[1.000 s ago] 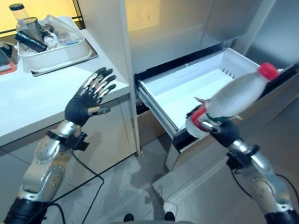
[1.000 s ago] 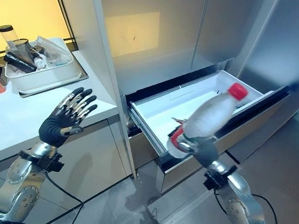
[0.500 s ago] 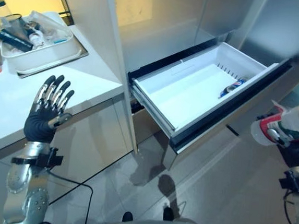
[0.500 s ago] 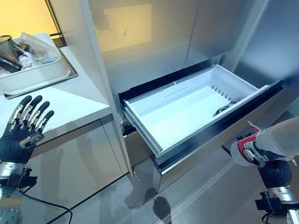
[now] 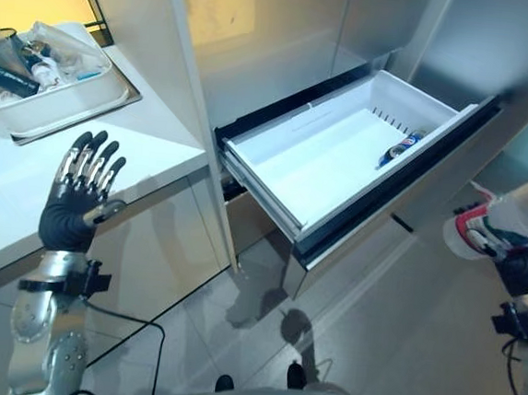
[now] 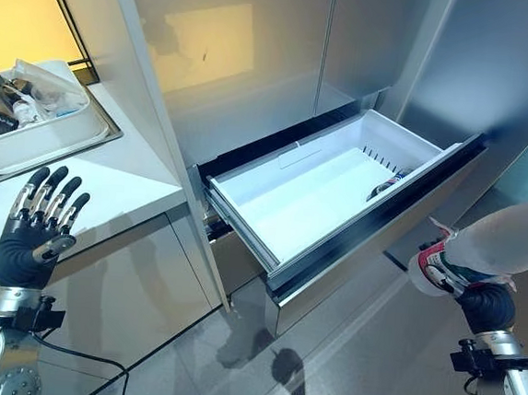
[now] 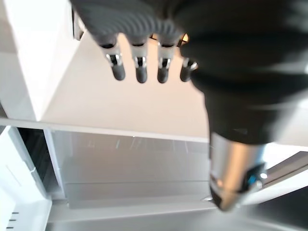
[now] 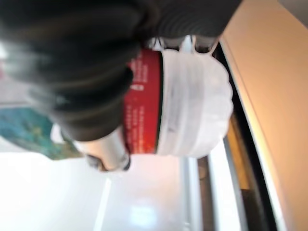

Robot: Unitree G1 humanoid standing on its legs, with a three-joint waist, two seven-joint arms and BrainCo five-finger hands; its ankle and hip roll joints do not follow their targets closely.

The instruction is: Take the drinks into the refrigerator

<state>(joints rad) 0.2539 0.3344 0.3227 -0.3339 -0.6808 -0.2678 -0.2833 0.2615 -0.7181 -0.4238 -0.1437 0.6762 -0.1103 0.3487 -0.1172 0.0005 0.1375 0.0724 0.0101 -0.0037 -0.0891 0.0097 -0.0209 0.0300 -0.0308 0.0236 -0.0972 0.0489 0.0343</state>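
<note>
1. Right hand (image 6: 484,305), at 4 o'clock, grips a red-labelled drink bottle (image 6: 496,245) outside the open refrigerator drawer (image 6: 333,199).
2. Left hand (image 6: 29,237) idles at 8 o'clock, fingers spread.
3. Risk: the bottle clipping the drawer front on entry.

A home kitchen: a steel refrigerator (image 6: 258,58) with its white drawer (image 6: 315,197) pulled open, beside a white counter (image 6: 127,172) carrying a tray (image 6: 52,137) of utensils.

Glossy white plastic drawer (image 5: 341,158) — brushed metal refrigerator (image 6: 398,43) — translucent ridged plastic bottle (image 8: 192,106), red label.
</note>
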